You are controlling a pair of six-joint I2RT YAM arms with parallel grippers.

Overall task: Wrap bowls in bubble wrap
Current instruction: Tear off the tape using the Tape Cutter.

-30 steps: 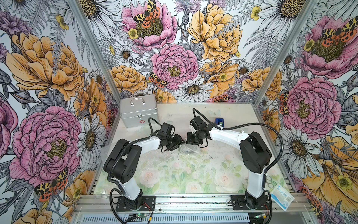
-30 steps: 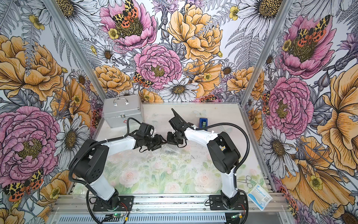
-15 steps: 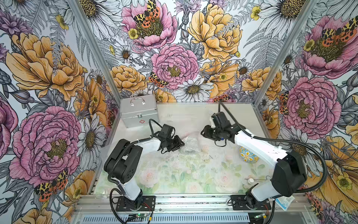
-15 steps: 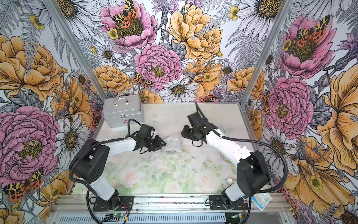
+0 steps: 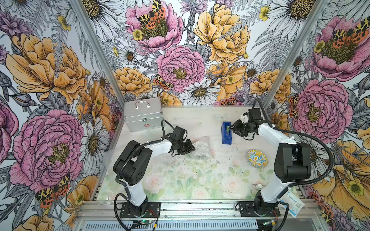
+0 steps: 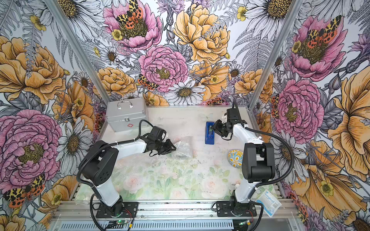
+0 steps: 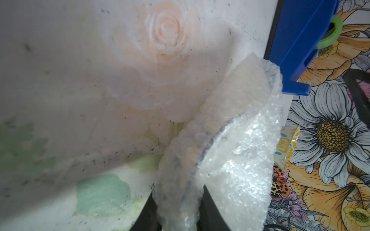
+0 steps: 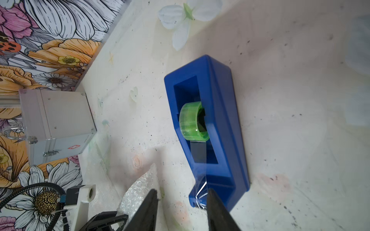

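Pinching bubble wrap — left tool; right tool jaws parted, at blue tape dispenser; bare bowl well apart

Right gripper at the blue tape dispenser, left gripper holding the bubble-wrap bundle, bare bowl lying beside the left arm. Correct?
No: both top views show the bare bowl beside the right arm. Otherwise fine: right gripper at blue tape dispenser, left gripper holding bubble-wrap bundle.

Jaws apart, right tool flanks tape end of blue dispenser.
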